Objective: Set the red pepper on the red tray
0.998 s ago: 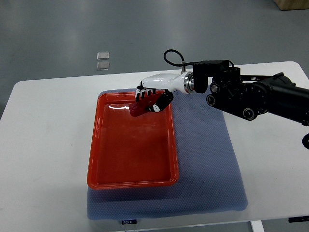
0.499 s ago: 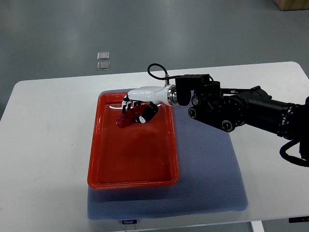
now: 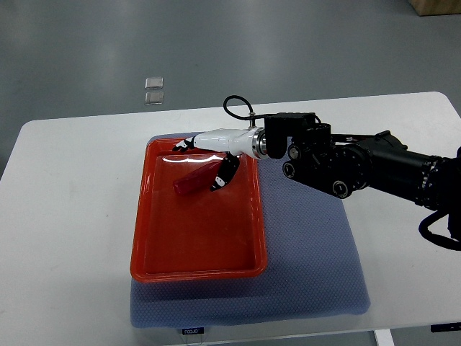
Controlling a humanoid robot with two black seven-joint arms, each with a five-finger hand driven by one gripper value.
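The red pepper (image 3: pixel 191 182) lies in the far part of the red tray (image 3: pixel 148 238). My right hand (image 3: pixel 199 165) reaches in from the right over the tray's far end. Its fingers (image 3: pixel 184 144) are spread above the pepper and its thumb (image 3: pixel 222 178) hangs just right of it. The hand is open and does not grip the pepper. The left arm is out of view.
The tray stands on a blue-grey mat (image 3: pixel 310 252) on a white table (image 3: pixel 65 216). My black right forearm (image 3: pixel 360 166) crosses above the mat's far right part. Two small clear squares (image 3: pixel 153 90) lie on the floor beyond the table.
The hand carried the pepper left over the tray's far end and lowered it. Its fingers have since opened, and the pepper now rests in the tray.
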